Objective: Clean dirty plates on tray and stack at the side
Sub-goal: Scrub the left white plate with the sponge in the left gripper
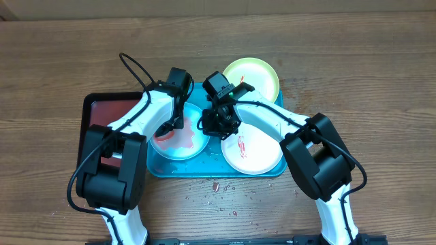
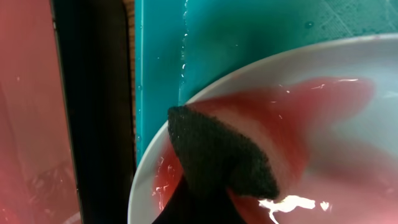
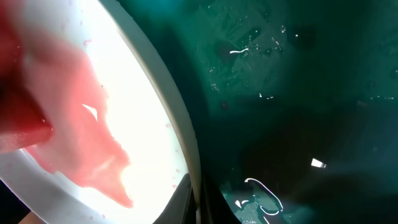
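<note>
Both of your grippers are on the light blue plate (image 1: 184, 144) in the tray (image 1: 204, 169): left gripper (image 1: 168, 128), fingers mostly cut off, clamps a dark sponge (image 2: 217, 155) at its tips; right gripper (image 1: 219, 124) pinches the washed-out rim between its fingers.

From overhead, the left arm (image 1: 146, 112) hides the blue plate (image 1: 185, 144) from 9 to 12 o'clock and the dark red tray (image 1: 102, 110) at 3 o'clock. The right arm (image 1: 272, 119) covers the cream plate (image 1: 248, 155) from 12 to 2 o'clock. The right gripper (image 1: 219, 124) masks its own fingertips. Past the turquoise tray (image 1: 158, 167) at 6 o'clock, specks (image 1: 214, 185) are too small to name. The left wrist view cuts off the left gripper (image 1: 169, 126) below a dark pad (image 2: 217, 155). The right wrist view blurs red at 9 o'clock.
</note>
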Action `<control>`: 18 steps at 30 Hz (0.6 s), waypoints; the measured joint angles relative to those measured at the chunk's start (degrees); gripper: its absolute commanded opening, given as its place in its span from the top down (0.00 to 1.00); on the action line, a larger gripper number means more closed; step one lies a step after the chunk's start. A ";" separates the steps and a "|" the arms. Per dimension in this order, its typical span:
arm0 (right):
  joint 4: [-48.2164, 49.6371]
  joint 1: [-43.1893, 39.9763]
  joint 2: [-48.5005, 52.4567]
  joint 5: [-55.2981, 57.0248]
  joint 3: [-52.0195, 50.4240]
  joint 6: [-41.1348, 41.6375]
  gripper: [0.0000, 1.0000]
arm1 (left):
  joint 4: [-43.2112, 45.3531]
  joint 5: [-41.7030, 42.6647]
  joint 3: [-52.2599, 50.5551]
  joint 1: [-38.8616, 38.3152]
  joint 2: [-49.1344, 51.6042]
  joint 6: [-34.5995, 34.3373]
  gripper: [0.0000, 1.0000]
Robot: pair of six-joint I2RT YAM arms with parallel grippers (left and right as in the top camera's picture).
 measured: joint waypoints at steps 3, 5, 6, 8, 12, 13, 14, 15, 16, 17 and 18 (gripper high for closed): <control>-0.22 -0.02 0.00 0.07 -0.02 -0.02 0.96 | 0.74 1.84 -0.04 0.09 0.04 1.51 0.96; -0.28 -0.02 0.00 0.04 -0.04 -0.02 0.96 | 1.38 5.09 -0.04 0.46 0.02 5.09 0.96; -0.33 -0.02 0.00 0.04 -0.04 -0.02 0.96 | 1.62 7.67 -0.02 1.16 -0.11 7.87 0.96; -0.33 -0.02 0.00 0.09 -0.04 -0.02 0.96 | 2.25 14.51 0.11 2.62 -0.57 13.00 0.96; -0.35 -0.02 0.00 0.07 -0.04 -0.02 0.96 | 3.74 32.74 0.33 3.04 -0.59 22.38 0.96; -0.37 -0.02 0.00 0.07 -0.04 -0.02 0.96 | 3.78 35.67 0.31 2.73 -0.39 23.71 0.96; -0.33 -0.02 0.00 0.04 -0.04 -0.04 0.96 | 3.91 38.07 0.28 2.29 -0.13 24.57 0.96; -0.37 -0.02 0.00 0.07 -0.04 0.00 0.96 | 4.31 39.65 0.26 1.90 0.15 25.05 0.96; -0.37 -0.02 0.00 0.07 -0.04 -0.02 0.96 | 4.79 40.04 0.24 1.68 0.31 24.90 0.96; -0.35 -0.02 0.00 0.07 -0.07 0.00 0.96 | 5.20 40.02 0.15 1.62 0.31 24.61 0.96; -0.33 -0.02 0.00 0.07 -0.04 -0.02 0.96 | 5.57 39.65 0.02 1.62 0.31 23.50 0.96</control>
